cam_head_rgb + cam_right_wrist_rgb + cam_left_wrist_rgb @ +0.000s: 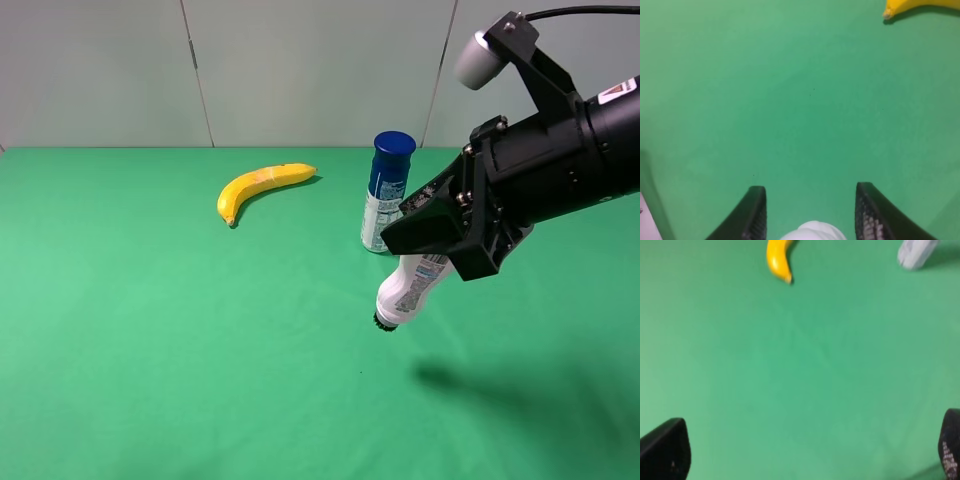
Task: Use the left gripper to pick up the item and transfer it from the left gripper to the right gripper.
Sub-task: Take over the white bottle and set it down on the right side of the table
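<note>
The right hand [810, 200] grips the bottle [408, 292], its long axis slanting cap-down toward the near left above the tabletop [150, 350]; the left hand [807, 450], spread empty, probably sits well off left.

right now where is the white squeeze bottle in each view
exterior high: white squeeze bottle hangs cap down from the right gripper, close to the spray can.
left wrist: not clearly in it; the blurred pale shape may be the spray can instead.
right wrist: only its white rounded end shows, between the gripper's fingers.
shared landmark: the banana, in all three.
</note>
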`<state>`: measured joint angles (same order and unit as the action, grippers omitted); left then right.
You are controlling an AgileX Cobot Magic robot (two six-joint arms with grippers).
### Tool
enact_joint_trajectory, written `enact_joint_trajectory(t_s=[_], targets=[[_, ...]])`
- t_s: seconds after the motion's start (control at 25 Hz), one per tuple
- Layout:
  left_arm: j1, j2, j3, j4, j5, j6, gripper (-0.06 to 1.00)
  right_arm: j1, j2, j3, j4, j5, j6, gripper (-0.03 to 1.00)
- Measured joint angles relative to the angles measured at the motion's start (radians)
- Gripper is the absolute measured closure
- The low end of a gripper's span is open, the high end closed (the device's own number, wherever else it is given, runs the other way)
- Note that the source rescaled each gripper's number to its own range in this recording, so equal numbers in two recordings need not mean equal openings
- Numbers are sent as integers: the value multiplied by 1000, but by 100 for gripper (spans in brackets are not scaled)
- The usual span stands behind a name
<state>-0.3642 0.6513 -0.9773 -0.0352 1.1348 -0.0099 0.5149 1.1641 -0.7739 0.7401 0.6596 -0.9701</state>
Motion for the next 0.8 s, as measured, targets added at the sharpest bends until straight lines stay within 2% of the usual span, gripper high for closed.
enact_joint_trajectory(t_s=[0.52,0.8], targets=[[0,-470,444,1,-54,0,-5,0,0,0,0,-6,3,96],[0,-558,485,21,-75,0,-5,0,0,0,-2,-24,14,96]])
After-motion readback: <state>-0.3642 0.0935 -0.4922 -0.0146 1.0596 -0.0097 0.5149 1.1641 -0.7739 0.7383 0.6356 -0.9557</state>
